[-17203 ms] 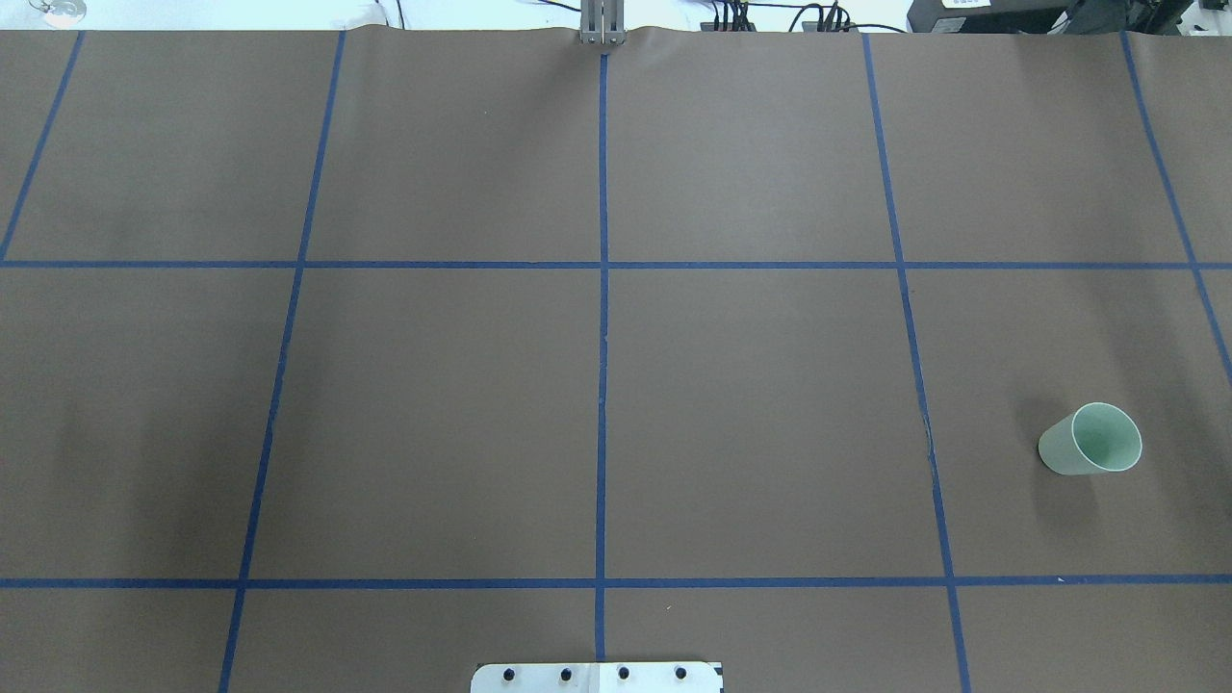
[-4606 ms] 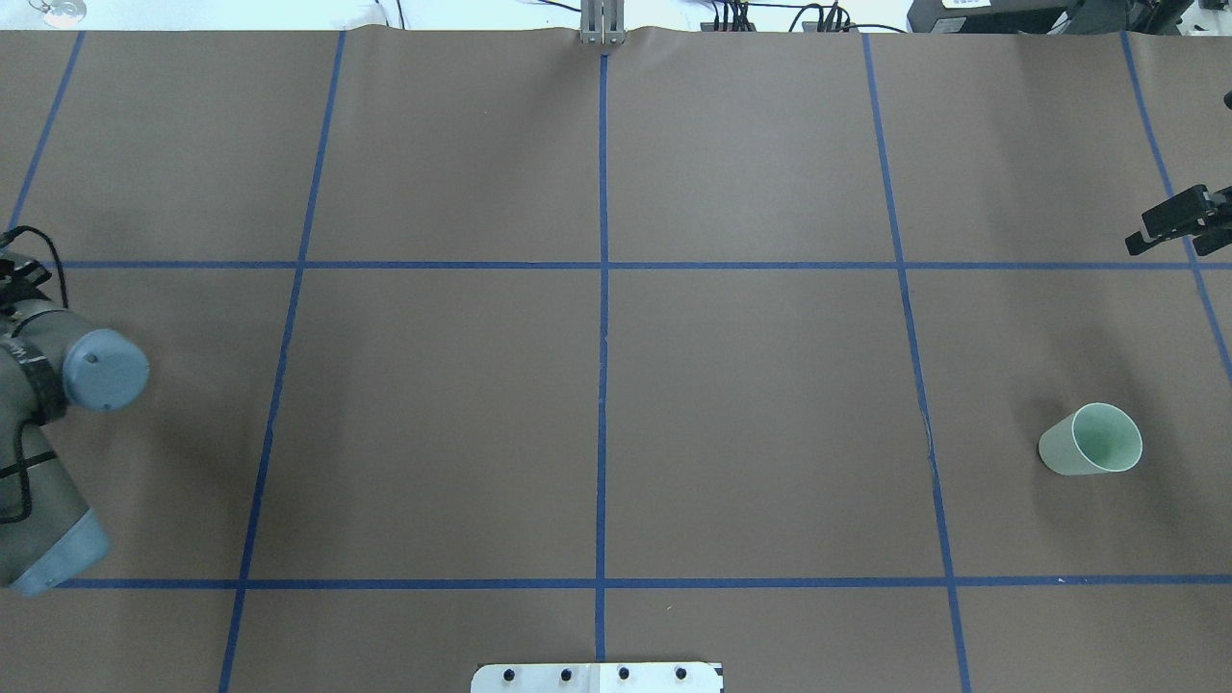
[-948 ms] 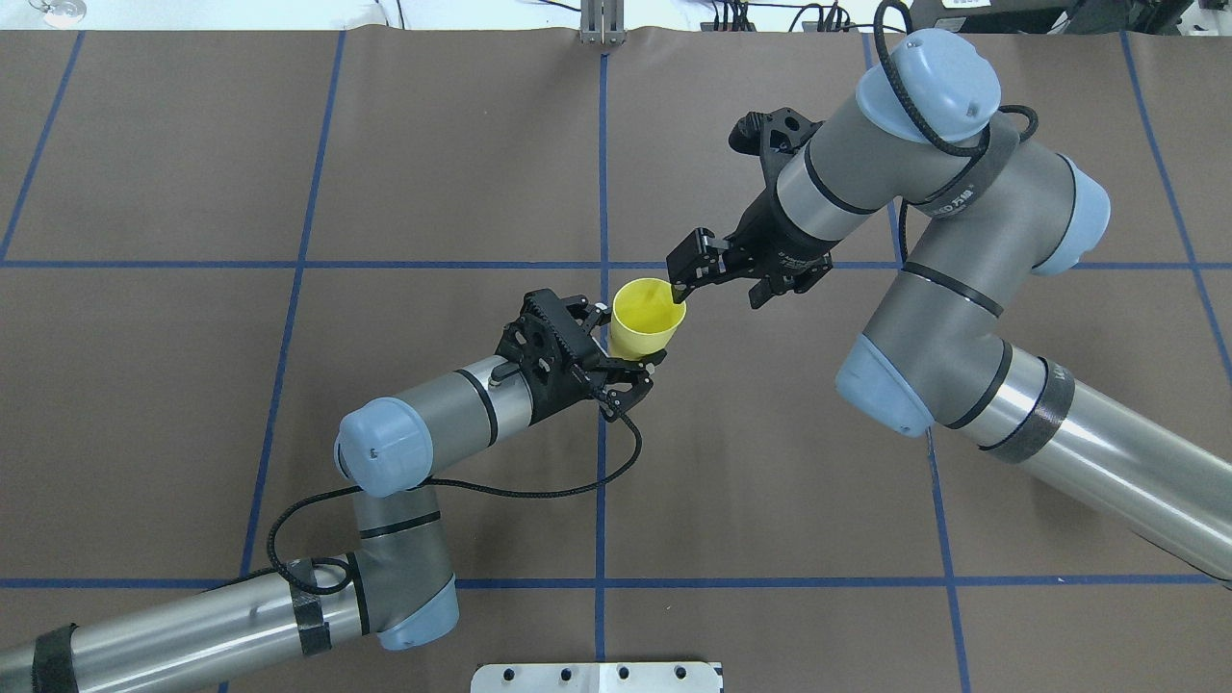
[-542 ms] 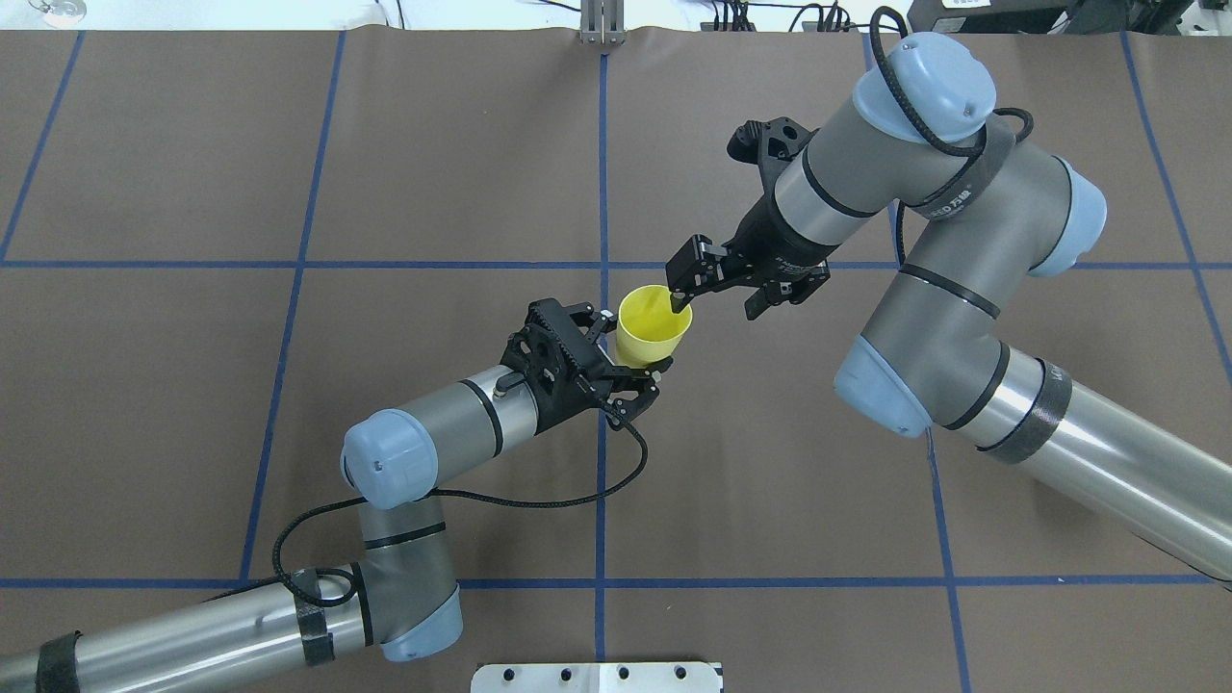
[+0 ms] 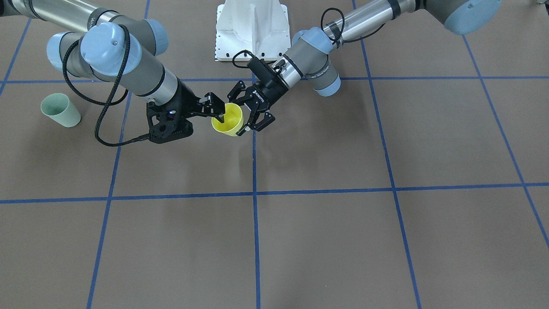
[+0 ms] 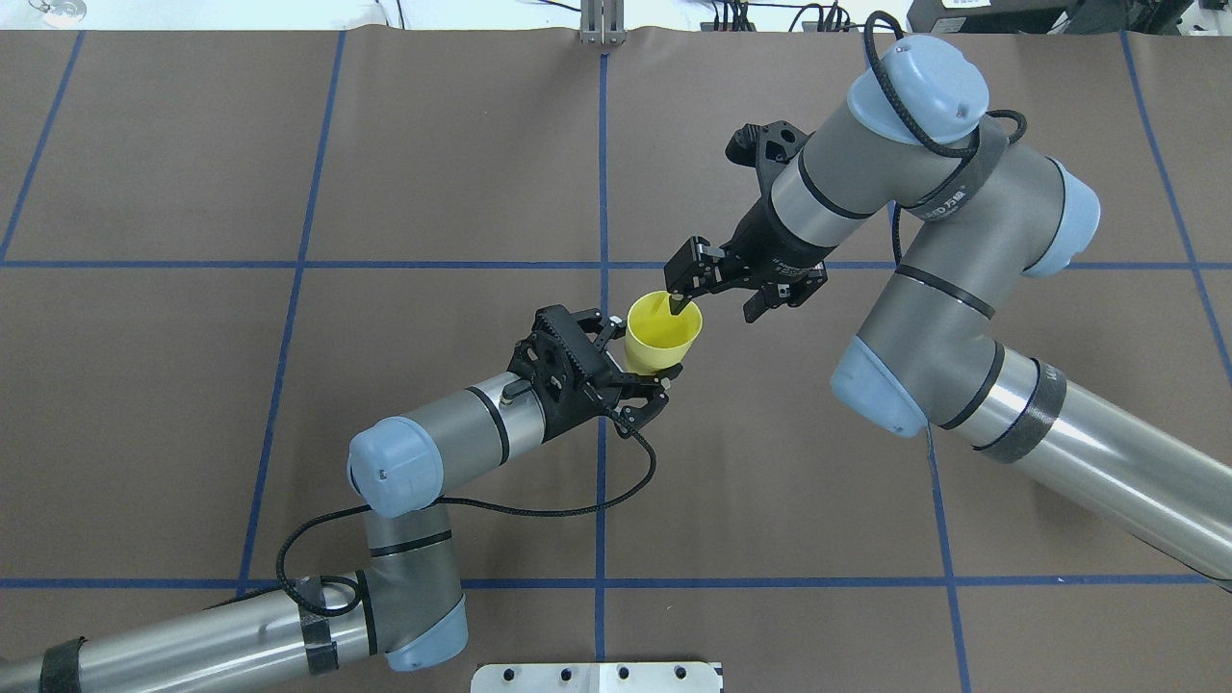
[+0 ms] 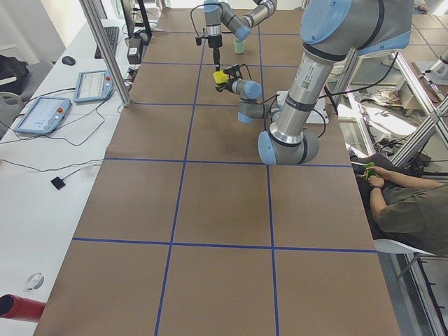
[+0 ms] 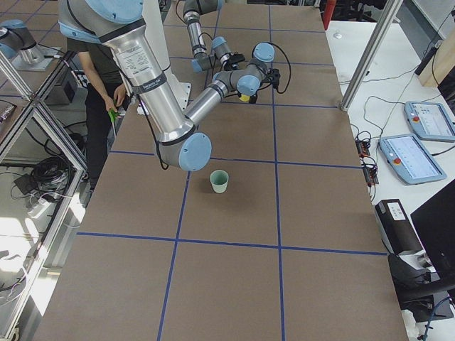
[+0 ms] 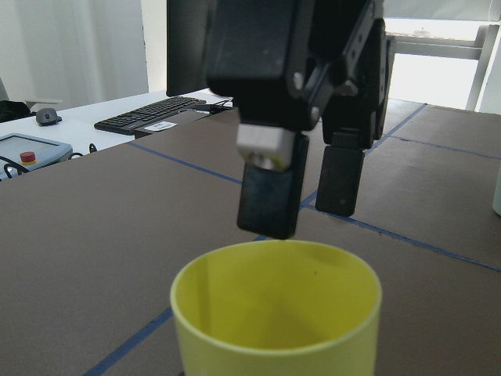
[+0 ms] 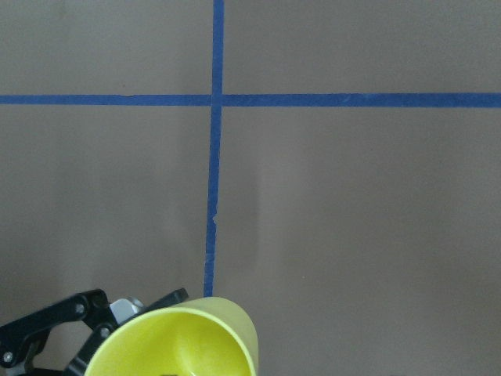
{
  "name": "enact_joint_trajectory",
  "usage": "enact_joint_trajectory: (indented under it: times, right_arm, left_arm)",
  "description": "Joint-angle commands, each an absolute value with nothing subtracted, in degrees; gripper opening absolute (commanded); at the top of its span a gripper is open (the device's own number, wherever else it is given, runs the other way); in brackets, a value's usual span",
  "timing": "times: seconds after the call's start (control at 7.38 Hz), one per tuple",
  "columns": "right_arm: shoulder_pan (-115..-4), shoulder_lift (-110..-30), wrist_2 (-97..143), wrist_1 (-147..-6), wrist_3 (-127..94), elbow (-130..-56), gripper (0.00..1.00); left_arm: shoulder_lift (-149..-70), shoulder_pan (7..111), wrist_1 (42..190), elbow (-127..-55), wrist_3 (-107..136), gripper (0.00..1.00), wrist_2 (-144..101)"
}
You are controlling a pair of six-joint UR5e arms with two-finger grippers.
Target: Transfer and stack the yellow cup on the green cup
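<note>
Overhead exterior view has the yellow cup (image 6: pixel 662 332) up off the counter (image 6: pixel 433 192), right around the middle tape cross, rim up. The left gripper (image 6: pixel 638 361) comes in from the side with its jaws clamped around the cup's lower body, and as far as I can tell that's the only thing carrying it.

The right gripper (image 6: pixel 717 303) points down at the rim with its jaws spread. Both fingers are still above the rim, one over the mouth and the other outside the wall. The left wrist view backs that up: the near finger hangs right at the back of the rim, the second one is behind it, and there's a clear gap between them. So nothing's pinched on that side.

The green cup (image 5: pixel 60 110) stands open end up, on its own, well apart from all this on the robot's right side of the counter. The overhead view hides it behind the right arm, but the front-facing and exterior right views both show it.

Progress-wise I'd call this mid-handover, maybe halfway. The pickup and the lift to the middle look done. What's left is the right jaws pinching the rim wall, the left jaws letting go, the carry over to the green cup, and lowering the yellow one into it.
</note>
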State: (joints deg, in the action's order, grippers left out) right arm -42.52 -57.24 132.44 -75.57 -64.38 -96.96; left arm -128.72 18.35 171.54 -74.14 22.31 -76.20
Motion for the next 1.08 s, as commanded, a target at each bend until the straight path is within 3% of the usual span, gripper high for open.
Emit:
enact_joint_trajectory:
  times: [0.0,0.14,0.41,0.95]
  right_arm:
    - [-42.02,-57.13,132.45,-75.41,-65.73,-96.86,0.85]
    - [-41.75,-57.04,132.45,-75.41,-65.74,-97.03,0.8]
    - [-41.66,-57.04,132.45,-75.32,-65.83,-97.29,0.59]
    - [-41.57,-56.95,132.54,-75.41,-65.83,-97.29,0.48]
  left_arm:
    - [-128.67,18.19,171.47,-74.62,22.24,0.58,-76.2]
    - [-128.67,18.11,171.47,-74.62,22.24,0.58,-76.11]
    - [-128.67,17.93,171.47,-74.62,22.32,0.58,-76.11]
    - [-128.67,17.75,171.47,-74.71,22.32,0.58,-76.11]
